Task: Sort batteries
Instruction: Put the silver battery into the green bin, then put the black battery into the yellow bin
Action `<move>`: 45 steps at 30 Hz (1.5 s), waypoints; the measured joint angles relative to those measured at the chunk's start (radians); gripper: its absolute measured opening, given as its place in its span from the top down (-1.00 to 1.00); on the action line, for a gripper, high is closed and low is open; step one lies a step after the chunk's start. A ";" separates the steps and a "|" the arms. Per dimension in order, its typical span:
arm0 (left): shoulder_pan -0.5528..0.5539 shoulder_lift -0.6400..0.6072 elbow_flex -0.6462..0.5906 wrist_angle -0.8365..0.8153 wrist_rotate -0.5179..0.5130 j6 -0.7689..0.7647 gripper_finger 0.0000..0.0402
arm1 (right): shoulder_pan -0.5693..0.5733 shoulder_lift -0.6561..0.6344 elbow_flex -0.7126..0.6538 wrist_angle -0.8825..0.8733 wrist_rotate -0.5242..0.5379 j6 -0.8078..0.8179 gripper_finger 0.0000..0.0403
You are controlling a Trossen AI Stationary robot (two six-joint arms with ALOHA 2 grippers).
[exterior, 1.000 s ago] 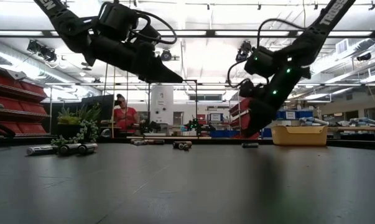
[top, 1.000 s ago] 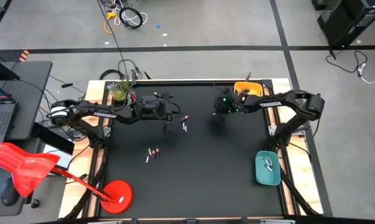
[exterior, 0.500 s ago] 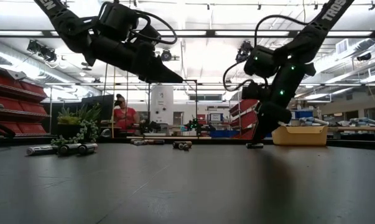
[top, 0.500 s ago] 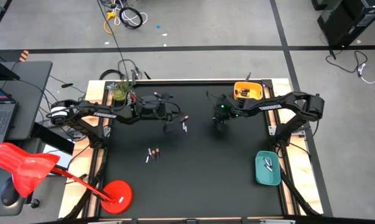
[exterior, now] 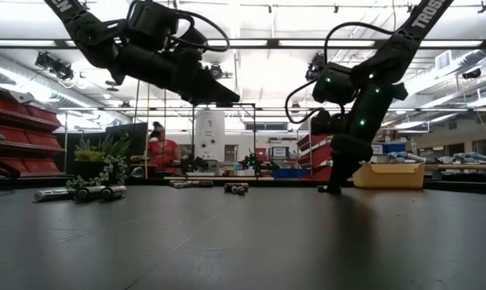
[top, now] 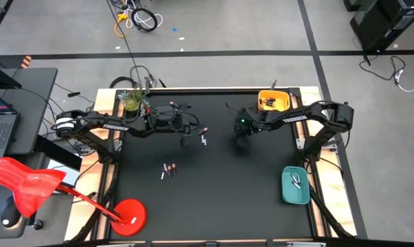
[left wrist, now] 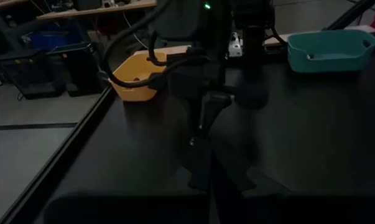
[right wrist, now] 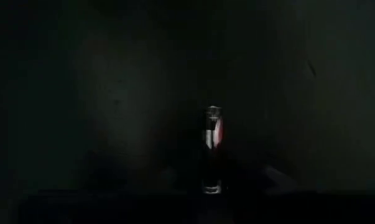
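Your right claw (exterior: pixel 333 188) is down at the surface (top: pixel 213 199) near the yellow tray (top: pixel 274 101). A battery (right wrist: pixel 212 149) lies dead ahead, long axis pointing away; grip not discernible. Left claw (top: pixel 186 140) pressed together, farther off.

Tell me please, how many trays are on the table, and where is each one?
2. The yellow tray sits at the table's far right corner, just beyond the right gripper. The teal tray sits near the right edge, closer to the front.
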 joint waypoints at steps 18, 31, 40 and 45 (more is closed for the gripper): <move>0.000 0.000 0.000 -0.006 -0.002 -0.053 0.92 | 0.221 -0.128 0.259 -0.721 0.048 0.181 0.89; -0.005 0.000 0.000 -0.018 -0.002 -0.056 0.92 | 0.569 -0.146 0.397 -1.372 -0.413 0.688 0.89; -0.030 0.001 0.000 -0.056 -0.006 -0.060 0.92 | 0.694 -0.140 0.341 -1.365 -0.442 0.860 0.56; -0.043 0.001 0.000 -0.076 -0.062 -0.060 0.92 | 0.703 -0.141 0.345 -1.375 -0.443 0.875 0.22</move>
